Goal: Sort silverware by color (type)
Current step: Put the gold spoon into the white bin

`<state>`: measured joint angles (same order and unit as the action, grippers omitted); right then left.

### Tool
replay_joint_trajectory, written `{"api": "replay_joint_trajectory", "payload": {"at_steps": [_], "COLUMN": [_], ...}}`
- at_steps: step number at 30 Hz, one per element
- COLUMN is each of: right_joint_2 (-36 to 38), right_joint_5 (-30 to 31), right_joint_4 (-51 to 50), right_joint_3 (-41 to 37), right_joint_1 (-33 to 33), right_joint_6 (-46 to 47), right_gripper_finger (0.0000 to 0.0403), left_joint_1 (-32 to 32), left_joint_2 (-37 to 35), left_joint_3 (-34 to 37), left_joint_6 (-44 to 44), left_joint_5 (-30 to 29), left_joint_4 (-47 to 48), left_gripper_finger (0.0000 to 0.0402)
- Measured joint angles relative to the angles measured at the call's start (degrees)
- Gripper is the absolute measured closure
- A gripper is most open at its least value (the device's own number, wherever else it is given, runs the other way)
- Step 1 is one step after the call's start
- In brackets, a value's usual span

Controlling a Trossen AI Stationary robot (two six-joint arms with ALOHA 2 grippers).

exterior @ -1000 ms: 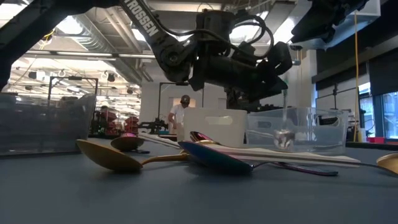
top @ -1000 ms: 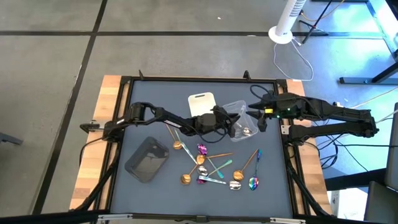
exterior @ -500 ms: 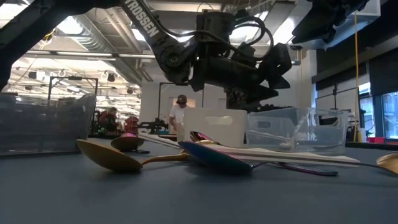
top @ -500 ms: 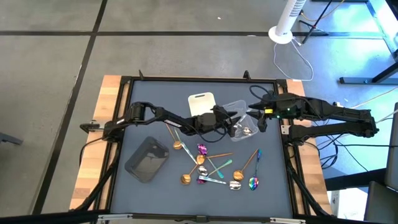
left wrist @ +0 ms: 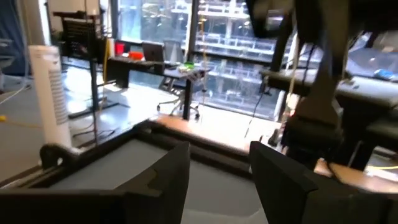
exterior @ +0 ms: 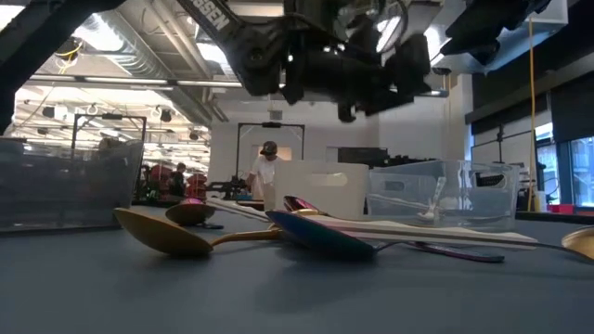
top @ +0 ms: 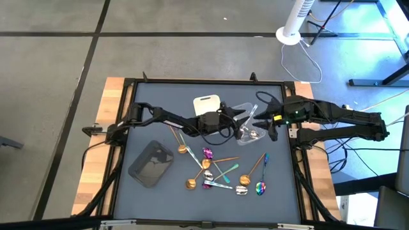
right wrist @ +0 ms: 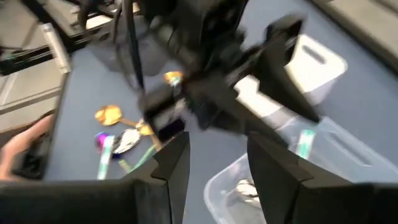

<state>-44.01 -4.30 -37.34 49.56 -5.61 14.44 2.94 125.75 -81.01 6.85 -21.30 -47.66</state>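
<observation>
Hovering over the clear tray, my left gripper has its jaws apart and empty; silver pieces lie inside, while most silverware waits scattered on the table.

gold spoon, iridescent purple-teal spoon, white tray

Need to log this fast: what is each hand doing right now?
Left hand: open, empty, above the clear tray.
Right hand: open, holding nothing, beside that tray.
</observation>
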Motion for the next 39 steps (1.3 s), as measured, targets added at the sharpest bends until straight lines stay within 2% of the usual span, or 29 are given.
{"api": "replay_joint_trajectory", "payload": {"at_steps": [5, 10, 16, 21, 30, 36, 39], "right_joint_2": [-0.47, -0.48, -1.2, -3.26, -11.63, -19.39, -23.44], "right_joint_5": [-8.64, -12.76, -12.87, -11.29, -11.2, -10.87, -7.76], "right_joint_4": [0.06, 0.19, 2.56, 4.34, 4.2, 2.49, 2.23], "right_joint_3": [0.0, -0.02, -0.03, -0.04, -0.02, -0.02, -0.04], "right_joint_1": [0.01, 0.43, 5.81, 12.69, 24.25, 30.93, 33.73], "right_joint_6": [0.14, 0.23, 0.38, 2.06, 1.81, 1.57, 1.56], "right_gripper_finger": [0.0253, 0.0253, 0.0253, 0.0253, 0.0253, 0.0253, 0.0253], "left_joint_1": [0.06, 0.0, -0.08, -0.9, -3.94, -6.52, -7.83], "left_joint_2": [-4.57, -11.27, -18.86, -25.57, -33.99, -34.66, -34.55], "left_joint_3": [0.0, 0.02, 0.02, 0.04, 0.03, 0.02, 0.02], "left_joint_6": [-0.65, -2.95, -3.51, -8.0, -9.55, -6.84, -5.61], "left_joint_5": [4.96, 8.99, 10.77, 10.34, 10.3, 10.41, 10.47], "left_joint_4": [6.87, 22.51, 41.41, 53.71, 70.2, 78.51, 79.85], "left_gripper_finger": [0.024, 0.024, 0.024, 0.024, 0.024, 0.024, 0.024]}}
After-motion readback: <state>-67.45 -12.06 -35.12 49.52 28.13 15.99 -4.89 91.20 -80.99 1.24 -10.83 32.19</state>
